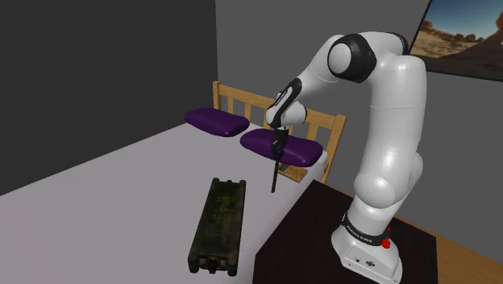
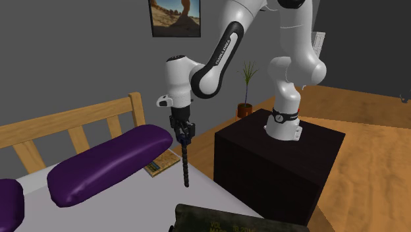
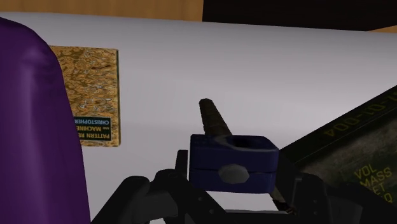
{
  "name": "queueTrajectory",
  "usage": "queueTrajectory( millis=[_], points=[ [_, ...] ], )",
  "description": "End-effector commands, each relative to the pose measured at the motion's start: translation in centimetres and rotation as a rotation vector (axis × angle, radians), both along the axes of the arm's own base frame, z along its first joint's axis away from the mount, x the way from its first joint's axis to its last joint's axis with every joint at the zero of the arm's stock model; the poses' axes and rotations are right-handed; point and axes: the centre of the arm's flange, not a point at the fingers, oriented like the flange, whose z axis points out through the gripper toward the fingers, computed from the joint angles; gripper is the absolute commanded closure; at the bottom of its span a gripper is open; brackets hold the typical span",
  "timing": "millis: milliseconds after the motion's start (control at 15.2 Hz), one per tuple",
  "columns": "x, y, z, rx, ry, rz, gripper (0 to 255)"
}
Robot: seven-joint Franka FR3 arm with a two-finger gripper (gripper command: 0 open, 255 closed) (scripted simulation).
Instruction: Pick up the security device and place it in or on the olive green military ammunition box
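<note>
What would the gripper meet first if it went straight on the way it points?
The bed, probably: the gripper points down, and the lock hanging from it would touch a bare part of it first, between the book and the box. Depth is unclear, but the box looks off that line.

1. Shoulder view dim: wall dark grey, bed sheet pale, shading soft.
2. Arm brightest thing: top white, underside greyer.
3. 2nd ext. view warmer: floor glows orange, pillow w/ soft sheen along top.
4. Stand near black, little detail.
5. Wrist view evenly lit: lock crisp, gripper v. dark.
6. Edges sharp, lines straight to the corners.
</note>
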Motion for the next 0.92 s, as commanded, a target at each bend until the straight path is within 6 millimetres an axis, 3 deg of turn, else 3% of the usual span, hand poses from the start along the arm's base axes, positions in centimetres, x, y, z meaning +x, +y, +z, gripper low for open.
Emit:
queueTrajectory(
  millis=[0,858],
  points=[
    [0.0,0.0,0.8,0.0,0.0,0.0,255],
    [0.0,0.0,7.7,0.0,0.0,0.0,255]
  ],
)
